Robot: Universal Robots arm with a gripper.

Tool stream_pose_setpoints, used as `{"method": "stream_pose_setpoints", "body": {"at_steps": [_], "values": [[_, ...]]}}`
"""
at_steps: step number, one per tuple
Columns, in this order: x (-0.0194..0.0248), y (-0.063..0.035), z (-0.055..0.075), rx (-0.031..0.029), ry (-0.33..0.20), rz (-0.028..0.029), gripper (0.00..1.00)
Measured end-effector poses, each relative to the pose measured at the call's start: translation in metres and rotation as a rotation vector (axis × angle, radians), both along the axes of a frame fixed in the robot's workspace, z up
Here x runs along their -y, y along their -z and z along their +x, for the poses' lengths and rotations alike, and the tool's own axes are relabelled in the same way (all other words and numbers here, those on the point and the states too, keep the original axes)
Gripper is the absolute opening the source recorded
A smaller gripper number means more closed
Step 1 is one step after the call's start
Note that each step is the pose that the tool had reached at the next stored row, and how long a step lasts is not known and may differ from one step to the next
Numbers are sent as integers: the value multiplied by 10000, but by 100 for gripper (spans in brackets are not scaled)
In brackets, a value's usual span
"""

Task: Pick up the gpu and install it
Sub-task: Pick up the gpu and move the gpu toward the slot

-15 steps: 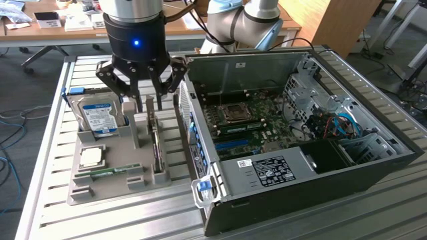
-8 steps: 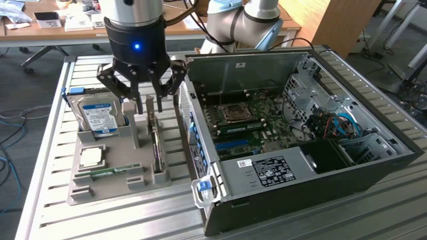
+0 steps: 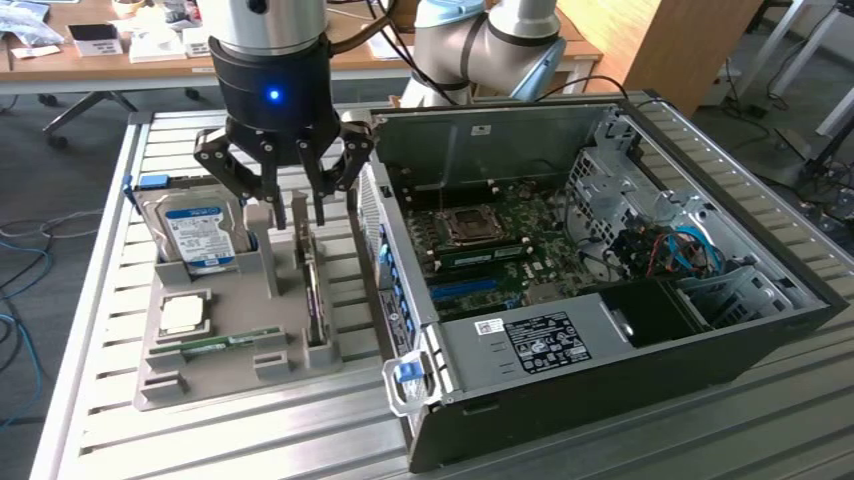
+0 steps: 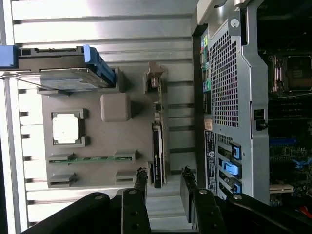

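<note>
Hovering over the tray, I hold my gripper part open and empty above the gpu, which stands on edge in its slot. I judge this is the approach before the pick. A grasp needs one finger on each face. Room is tight: the case wall is just beside, the drive near.
</note>
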State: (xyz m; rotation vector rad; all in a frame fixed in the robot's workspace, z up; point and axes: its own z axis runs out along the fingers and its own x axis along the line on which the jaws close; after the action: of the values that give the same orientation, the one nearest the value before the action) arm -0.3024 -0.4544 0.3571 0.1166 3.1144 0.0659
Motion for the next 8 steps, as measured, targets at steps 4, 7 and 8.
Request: {"method": "stream_pose_setpoints", "body": {"at_steps": [4,7,8], "values": [[0,12,0,3,0,3,42],[0,31,0,0,0,1,42],[0,37,0,0,0,0,42]]}}
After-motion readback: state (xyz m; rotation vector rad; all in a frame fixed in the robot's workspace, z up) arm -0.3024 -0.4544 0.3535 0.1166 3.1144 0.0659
